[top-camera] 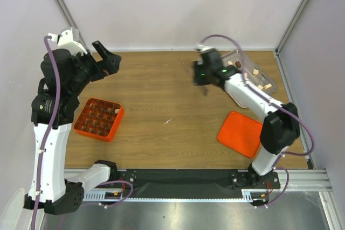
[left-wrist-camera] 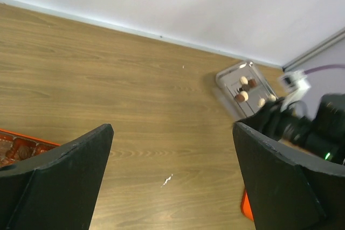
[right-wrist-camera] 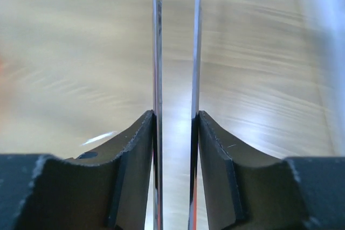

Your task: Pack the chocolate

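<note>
Dark brown and cream chocolate pieces (top-camera: 256,73) lie in a clear tray (top-camera: 269,87) at the back right; they also show in the left wrist view (left-wrist-camera: 242,96). Most of the brown cells are empty in the orange gridded box (top-camera: 116,125) at the left, whose corner shows in the left wrist view (left-wrist-camera: 32,143). My left gripper (top-camera: 109,57) (left-wrist-camera: 172,127) is open and empty, raised high above the table behind the box. My right gripper (top-camera: 204,79) (right-wrist-camera: 176,127) is shut on the thin metal tongs (right-wrist-camera: 157,52), just left of the tray. No piece shows between the tong blades.
An orange lid (top-camera: 241,133) lies flat at the front right beside the right arm's base. A small white scrap (top-camera: 168,121) lies mid-table. White walls and metal frame posts bound the table at the back and both sides.
</note>
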Controlling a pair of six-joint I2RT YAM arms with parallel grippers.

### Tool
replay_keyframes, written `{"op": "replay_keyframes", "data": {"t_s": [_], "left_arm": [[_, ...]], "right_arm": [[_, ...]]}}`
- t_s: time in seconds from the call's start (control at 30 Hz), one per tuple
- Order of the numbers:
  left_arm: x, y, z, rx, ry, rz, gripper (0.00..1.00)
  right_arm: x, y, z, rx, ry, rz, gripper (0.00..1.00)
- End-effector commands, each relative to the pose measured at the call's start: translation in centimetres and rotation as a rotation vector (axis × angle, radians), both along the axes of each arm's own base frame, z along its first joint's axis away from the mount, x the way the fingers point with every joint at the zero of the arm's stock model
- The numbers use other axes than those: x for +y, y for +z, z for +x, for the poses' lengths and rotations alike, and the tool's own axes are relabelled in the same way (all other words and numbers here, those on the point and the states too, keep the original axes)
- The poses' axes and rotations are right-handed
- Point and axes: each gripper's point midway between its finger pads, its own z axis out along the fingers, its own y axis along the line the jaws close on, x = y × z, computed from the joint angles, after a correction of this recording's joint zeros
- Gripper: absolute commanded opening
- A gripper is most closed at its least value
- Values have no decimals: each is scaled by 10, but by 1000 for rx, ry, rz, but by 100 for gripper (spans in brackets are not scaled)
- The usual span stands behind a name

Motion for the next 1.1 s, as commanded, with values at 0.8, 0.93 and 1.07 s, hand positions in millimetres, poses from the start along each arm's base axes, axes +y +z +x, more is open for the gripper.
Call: {"op": "replay_keyframes", "data": {"t_s": [0.8, 0.93, 1.07], "left_arm": [[-12, -24, 6, 24, -67, -7, 100], [-13, -26, 8, 26, -70, -11, 100], [-13, -26, 9, 28, -69, -7, 100]], "right_arm": [[-274, -37, 56, 122, -626, -34, 45], [-283, -43, 60, 126, -652, -40, 45], [-287, -55, 65, 142, -664, -62, 45]]}}
